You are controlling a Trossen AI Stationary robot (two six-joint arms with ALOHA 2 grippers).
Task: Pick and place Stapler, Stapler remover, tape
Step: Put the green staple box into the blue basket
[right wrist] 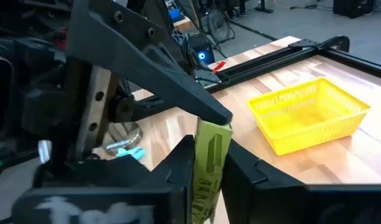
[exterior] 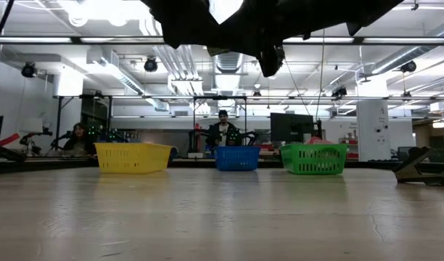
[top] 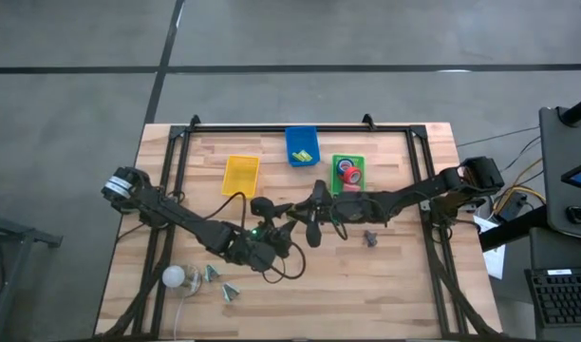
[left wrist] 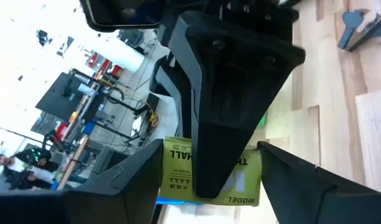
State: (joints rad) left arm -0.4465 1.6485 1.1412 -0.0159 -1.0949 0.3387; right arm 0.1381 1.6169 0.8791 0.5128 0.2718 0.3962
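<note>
Right wrist view: a small yellow-green printed carton [right wrist: 209, 168] is held by both arms in the air above mid-table.

The right gripper [right wrist: 209, 146] has its fingers drawn narrow against the carton's two broad faces. The left gripper [left wrist: 209, 149] stands wide, spanning the carton's [left wrist: 178, 168] width, with one finger at each narrow edge. The carton hangs nearer than the row of trays, roughly before the yellow tray [top: 240, 174] and the blue tray [top: 302, 145]. It looks like light, stiff card: easily lifted, slick on its printed faces and liable to dent, so a flat, moderate pinch on the broad faces suits it. It stands on edge, its long axis seemingly running out along the right fingers, though its far end is hidden.
</note>
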